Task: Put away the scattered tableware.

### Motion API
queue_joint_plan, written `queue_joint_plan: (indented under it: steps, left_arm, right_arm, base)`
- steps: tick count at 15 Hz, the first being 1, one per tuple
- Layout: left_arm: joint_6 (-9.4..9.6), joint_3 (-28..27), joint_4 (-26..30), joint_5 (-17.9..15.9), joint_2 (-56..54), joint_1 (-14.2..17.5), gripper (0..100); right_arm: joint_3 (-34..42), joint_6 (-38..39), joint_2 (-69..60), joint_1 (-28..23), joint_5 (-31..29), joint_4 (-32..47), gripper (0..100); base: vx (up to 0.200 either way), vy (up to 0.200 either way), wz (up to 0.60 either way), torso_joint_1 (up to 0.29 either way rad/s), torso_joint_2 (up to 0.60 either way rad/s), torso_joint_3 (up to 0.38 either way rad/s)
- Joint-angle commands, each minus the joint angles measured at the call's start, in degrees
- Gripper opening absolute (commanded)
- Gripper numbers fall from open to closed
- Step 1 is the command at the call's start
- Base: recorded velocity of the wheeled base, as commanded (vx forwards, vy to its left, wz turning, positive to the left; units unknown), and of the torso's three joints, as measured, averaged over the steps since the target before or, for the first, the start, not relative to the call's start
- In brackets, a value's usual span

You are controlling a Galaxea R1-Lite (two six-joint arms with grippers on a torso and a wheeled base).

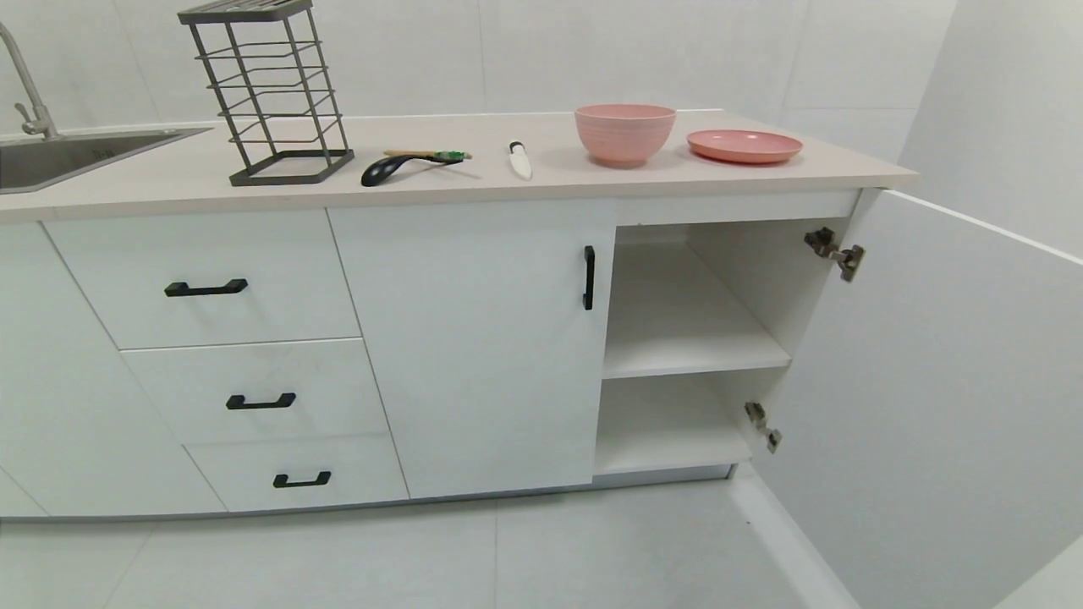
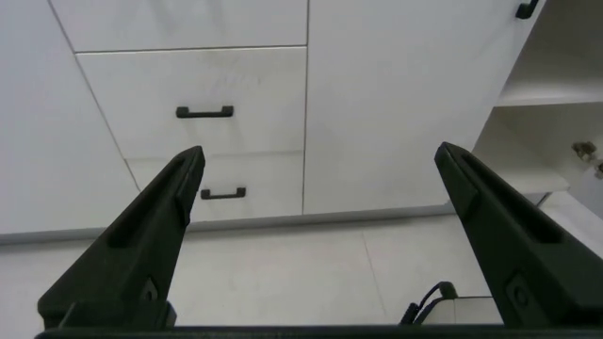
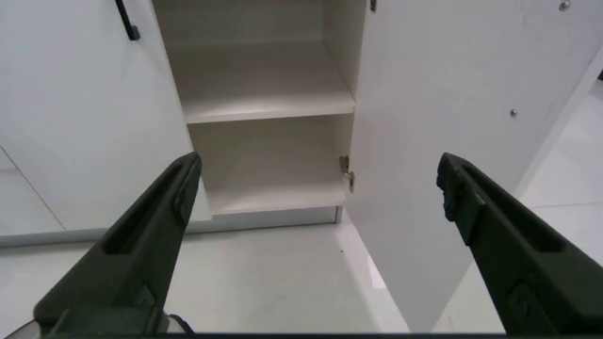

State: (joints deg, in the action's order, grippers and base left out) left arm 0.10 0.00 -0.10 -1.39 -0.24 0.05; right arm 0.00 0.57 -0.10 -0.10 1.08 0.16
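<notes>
left gripper [image 2: 320, 247]: black fingers [image 2: 155, 240] spread wide, nothing between them; it faces the white drawer fronts [image 2: 193, 85] with black bar handles [image 2: 203, 112], low over the pale tiled floor [image 2: 283, 273]; right gripper [image 3: 322, 252]: fingers [image 3: 141, 247] likewise spread wide and empty, facing the open white cabinet compartment [image 3: 268, 141], its two shelves bare, its hinged white door [image 3: 452, 113] swung out beside it.

tableware is well apart from both grippers, up on the beige countertop [image 1: 508, 184] above those fronts; pink ribbed bowl [image 1: 625, 133] upright, over the open compartment's inner edge; pink flat plate [image 1: 744, 145] just beside it toward the counter's right end, not touching; white utensil [image 1: 519, 159] lying flat left of the bowl; black spoon [image 1: 398, 167] further left, with a wooden stick with a green end [image 1: 427, 155] across its handle; dark wire rack [image 1: 271, 93] standing upright next to the spoon; steel sink [image 1: 76, 154] with tap at the far left.

head view gives the countertop, the tableware and the full cabinet run: three drawers, a closed white door with vertical black handle [image 1: 588, 277], the open compartment; left wrist view gives the lower two drawers and a sliver of the shelves [image 2: 537, 94]; right wrist view gives the lower hinge [image 3: 347, 175] and both shelf boards close up.
</notes>
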Motion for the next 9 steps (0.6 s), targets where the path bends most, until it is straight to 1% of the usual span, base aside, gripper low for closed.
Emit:
queue_joint_plan:
  steps: [1, 2, 9]
  left_arm:
    - [-0.01, 0.0, 0.0, 0.0, 0.2, 0.0, 100]
    - [-0.01, 0.0, 0.0, 0.0, 0.2, 0.0, 100]
    - [-0.19, 0.0, 0.0, 0.1, 0.2, 0.0, 100]
  right_arm:
    - [0.0, 0.0, 0.1, 0.0, 0.0, 0.0, 100]
    - [0.0, 0.0, 0.1, 0.0, 0.0, 0.0, 100]
    - [0.0, 0.0, 0.1, 0.0, 0.0, 0.0, 100]
  base:
    - [0.200, -0.200, 0.00, 0.002, 0.00, 0.002]
    - [0.200, -0.200, 0.00, 0.002, 0.01, -0.007]
    - [0.200, 0.000, 0.00, 0.002, 0.00, 0.004]
